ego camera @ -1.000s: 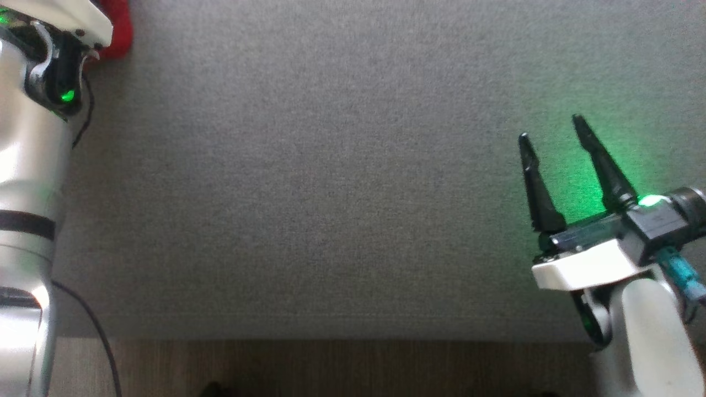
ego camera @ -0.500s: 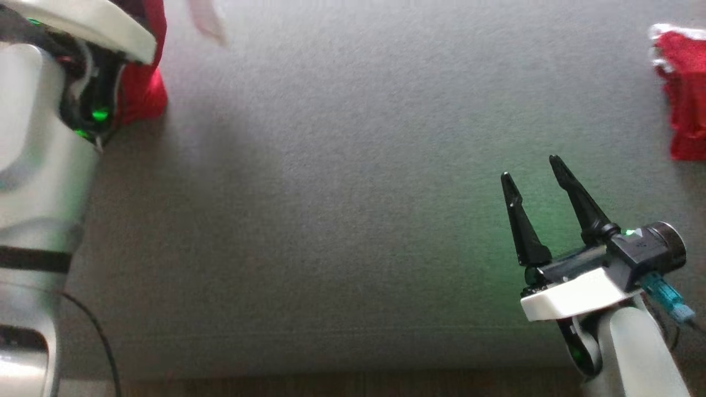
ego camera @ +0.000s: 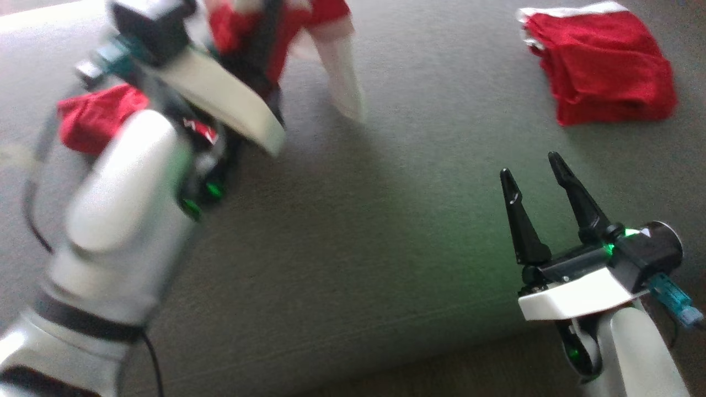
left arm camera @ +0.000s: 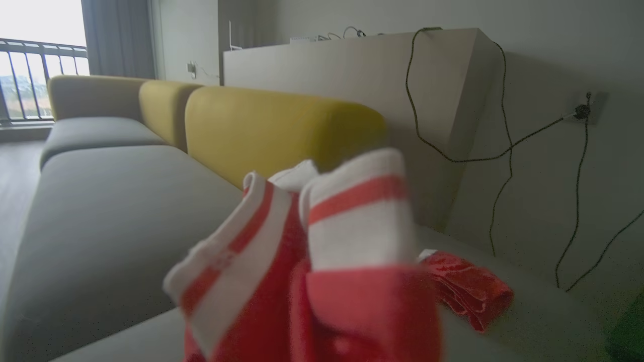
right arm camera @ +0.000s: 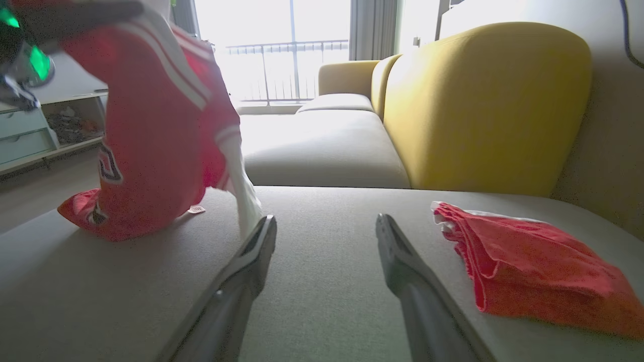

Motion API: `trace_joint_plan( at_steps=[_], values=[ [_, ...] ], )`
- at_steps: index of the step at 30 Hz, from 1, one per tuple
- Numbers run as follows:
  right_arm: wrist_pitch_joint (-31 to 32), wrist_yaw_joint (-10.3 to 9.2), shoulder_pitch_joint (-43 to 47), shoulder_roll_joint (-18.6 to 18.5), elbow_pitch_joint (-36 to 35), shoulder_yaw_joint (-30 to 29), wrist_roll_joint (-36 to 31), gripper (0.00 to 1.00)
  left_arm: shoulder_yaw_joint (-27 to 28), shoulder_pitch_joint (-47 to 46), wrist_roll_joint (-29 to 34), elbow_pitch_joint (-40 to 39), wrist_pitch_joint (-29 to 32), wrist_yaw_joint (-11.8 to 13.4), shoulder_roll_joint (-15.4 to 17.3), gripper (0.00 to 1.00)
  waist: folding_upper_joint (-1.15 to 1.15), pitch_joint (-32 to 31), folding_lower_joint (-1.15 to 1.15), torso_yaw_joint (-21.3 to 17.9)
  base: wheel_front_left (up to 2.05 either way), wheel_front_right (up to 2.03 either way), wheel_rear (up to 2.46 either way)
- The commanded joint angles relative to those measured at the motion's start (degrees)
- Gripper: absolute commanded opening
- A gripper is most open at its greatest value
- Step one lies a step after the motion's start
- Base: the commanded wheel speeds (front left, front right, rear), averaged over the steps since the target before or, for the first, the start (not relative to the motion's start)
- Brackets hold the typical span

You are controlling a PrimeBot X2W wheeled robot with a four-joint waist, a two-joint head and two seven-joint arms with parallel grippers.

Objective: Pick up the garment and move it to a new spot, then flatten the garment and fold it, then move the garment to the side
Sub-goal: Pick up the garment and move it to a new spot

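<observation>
The garment (ego camera: 309, 19), a red jersey with white striped sleeves, hangs from my left gripper (ego camera: 262, 38), which is shut on its upper part; the cloth hides the fingertips. Its lower end (ego camera: 94, 118) still touches the grey sofa seat (ego camera: 386, 220). In the left wrist view the garment (left arm camera: 352, 301) bunches right in front of the camera. The right wrist view shows the garment (right arm camera: 151, 141) dangling at the left. My right gripper (ego camera: 530, 167) hovers open and empty over the seat's front right, with its fingers (right arm camera: 326, 220) spread apart.
A second red garment (ego camera: 601, 66) lies folded at the seat's back right, to the right of my right gripper (right arm camera: 528, 261). Yellow backrests (right arm camera: 483, 100) line the seat's far side. Wooden floor (ego camera: 441, 380) runs along the front edge. Cables (left arm camera: 453, 151) hang on the wall.
The head camera has tilted up, bringing the far seat into view. My left arm has swung inward and upward, lifting the garment. The right gripper stays open.
</observation>
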Motion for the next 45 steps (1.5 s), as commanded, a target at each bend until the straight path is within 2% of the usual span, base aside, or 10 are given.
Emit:
trace_joint_plan(
  at_steps=[1,10,11,12,18,24,30,34,39,45],
  values=[
    [-0.5,-0.02,-1.1,-0.4,-2.2,1.7,0.5,1.00,1.0,0.7,-0.4,-1.0,0.3,0.5,0.3,0.00,0.00,1.3,0.01,-3.4,0.00,0.00,0.00],
    [-0.5,-0.02,-3.3,-0.4,-3.7,2.5,1.9,1.00,-5.2,7.8,-1.8,11.5,-0.8,-1.1,-6.4,0.00,0.00,6.6,0.01,-8.9,0.00,0.00,0.00],
    [-0.5,-0.02,-3.3,-0.4,-3.6,2.5,1.9,1.00,-5.4,8.0,-2.0,12.3,-1.3,-1.3,-6.9,0.08,0.00,6.7,0.01,-8.9,0.00,0.00,0.00],
    [-0.5,-0.02,-3.3,-0.4,-3.6,2.4,1.9,1.00,-5.5,8.1,-2.1,13.1,-1.7,-1.4,-7.3,1.00,0.00,6.7,0.01,-8.9,0.00,0.00,0.00],
    [-0.5,-0.02,-2.9,-0.4,-3.0,2.7,1.9,1.00,-5.9,9.4,-2.5,13.4,-5.3,-1.4,-9.7,1.00,0.00,4.5,0.01,-6.1,0.00,0.00,0.00],
    [-0.5,-0.02,-2.4,-0.4,-2.4,3.0,1.7,1.00,-4.7,12.5,-1.9,8.1,-7.6,0.5,-9.7,1.00,0.00,1.6,0.01,-2.2,0.00,0.00,0.00],
    [-0.5,-0.02,-0.1,-0.4,-1.4,3.4,1.4,1.00,-0.5,22.2,4.8,-4.6,-8.6,8.2,-6.9,1.00,0.00,-3.3,0.01,2.7,0.00,0.00,0.00],
    [-0.5,-0.02,1.1,-0.4,-1.1,3.4,1.4,1.00,5.2,31.5,8.0,-14.0,-8.7,11.5,-6.5,1.00,0.00,-5.5,0.01,5.7,0.00,0.00,0.00],
    [-0.5,-0.02,3.4,-0.4,-0.5,2.9,1.3,1.00,12.3,41.3,12.0,-20.1,-8.7,12.3,-7.8,1.00,0.00,-8.2,0.01,8.9,0.00,0.00,0.00],
    [-0.5,-0.02,5.9,-0.4,0.4,2.8,1.1,1.00,18.2,49.8,17.4,-22.4,-8.7,12.0,-10.4,1.00,0.00,-11.4,0.01,10.9,0.00,0.00,0.00]
  ],
)
